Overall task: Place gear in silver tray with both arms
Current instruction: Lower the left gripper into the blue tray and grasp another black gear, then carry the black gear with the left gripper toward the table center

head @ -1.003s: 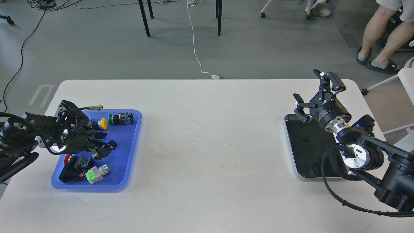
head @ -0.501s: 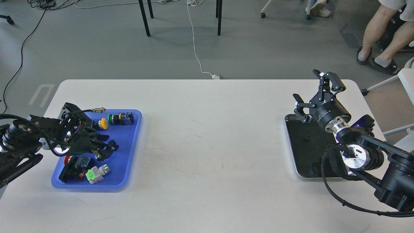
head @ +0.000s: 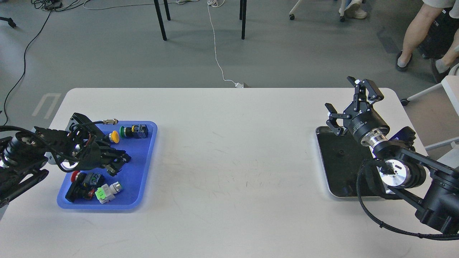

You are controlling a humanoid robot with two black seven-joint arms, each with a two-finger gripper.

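Note:
The silver tray [head: 322, 168] lies at the table's right side, partly covered by my right arm. A small dark round part [head: 340, 152] lies on its mirror-like floor; I cannot tell if it is a gear. My right gripper [head: 343, 100] is open and empty, held above the tray's far edge. My left gripper [head: 120, 161] is low over the middle of the blue tray [head: 143, 179]. Its dark fingers are drawn close together, and I cannot see whether anything is between them. No clear gear shows in the blue tray.
The blue tray holds a yellow button [head: 114, 136], a green button [head: 123, 132], a red button [head: 74, 176] and a green-and-white connector [head: 104, 193]. The metal plug [head: 112, 122] above its far edge is on the end of my left arm's cable. A person's legs [head: 416, 36] and a white chair [head: 450, 89] are beyond the table's right side.
My left gripper has sunk a little toward the blue tray and its fingers have drawn closer together. The right arm has not moved.

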